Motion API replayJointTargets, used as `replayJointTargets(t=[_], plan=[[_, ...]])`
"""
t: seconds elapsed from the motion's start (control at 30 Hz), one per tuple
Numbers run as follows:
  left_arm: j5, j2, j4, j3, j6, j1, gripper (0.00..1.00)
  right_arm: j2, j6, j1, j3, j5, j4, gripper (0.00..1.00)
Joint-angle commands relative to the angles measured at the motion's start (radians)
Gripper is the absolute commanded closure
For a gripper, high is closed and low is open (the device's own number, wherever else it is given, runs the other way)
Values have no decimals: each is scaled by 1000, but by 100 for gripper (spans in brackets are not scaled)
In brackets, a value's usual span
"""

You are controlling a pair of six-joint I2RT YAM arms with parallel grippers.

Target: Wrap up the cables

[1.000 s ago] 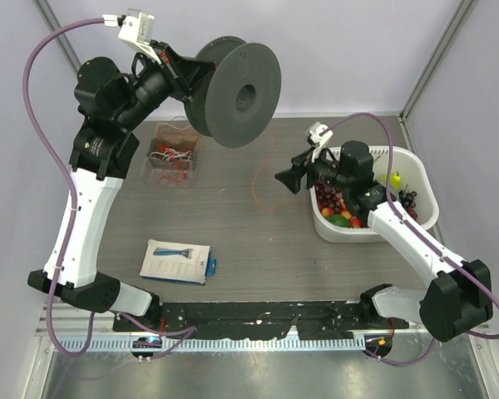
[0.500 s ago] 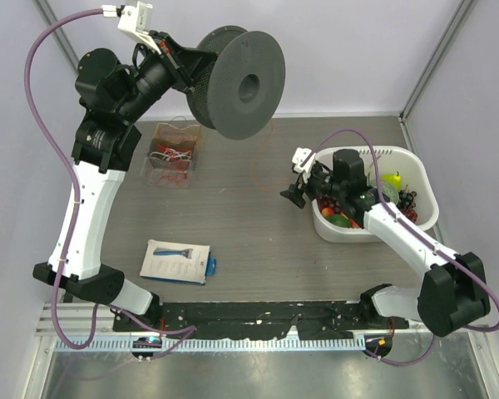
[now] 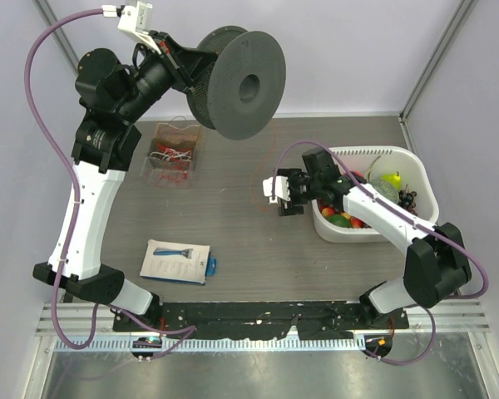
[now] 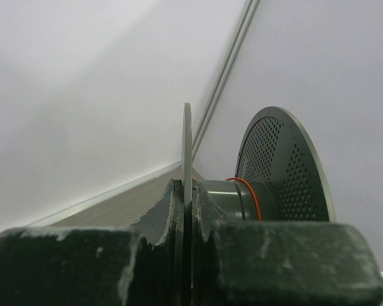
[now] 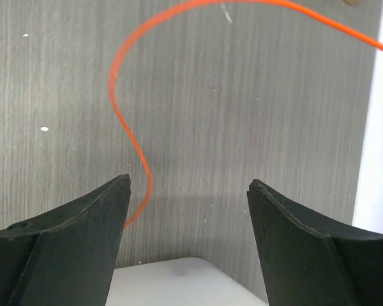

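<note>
Jaws of the left gripper (image 4: pixel 186 199) are pressed together on the thin near flange of a dark grey spool (image 3: pixel 237 83). It is held high over the back of the bench (image 3: pixel 233 241), probably so that the hub hangs free for winding. One turn of orange cable (image 4: pixel 246 191) already sits on that hub. More of it hangs in a loose curl from the spool, directly under the right gripper (image 5: pixel 188 185). This gripper points down with its jaws wide apart and nothing between them, and one fingertip is just beside the strand. That looks like a line-up for picking up the slack. A tangle of red and whitish wires sits in a clear tray (image 3: pixel 170 154) near the left arm, apparently waiting its turn.
</note>
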Motion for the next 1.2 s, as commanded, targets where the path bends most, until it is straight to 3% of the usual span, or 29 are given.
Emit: replayJointTargets(t=[0.0,0.03,0.17,0.37,0.4,0.63,0.9,0.97,1.17], plan=[[10,-18,84,25,-25,2,100,31,-149,24,51,6,-77,21],[10,-18,82,24,-25,0,100,40,-154,25,57,6,-77,22],[10,-20,82,25,-25,2,100,101,-218,28,66,59,-80,39],[-35,-26,72,19,4,2,100,95,-223,25,51,43,-95,95],[-65,-26,64,21,5,2,100,83,-221,27,31,27,-95,99],[-432,23,-17,41,74,2,100,-95,-133,80,-88,-29,-109,99],[-622,80,-14,-10,122,5,100,-279,61,151,-136,-106,-121,99],[-645,109,-19,-14,143,5,100,-316,98,215,-133,-96,-126,99],[-697,205,-25,-8,150,6,100,-317,186,330,-4,-71,-207,99]])
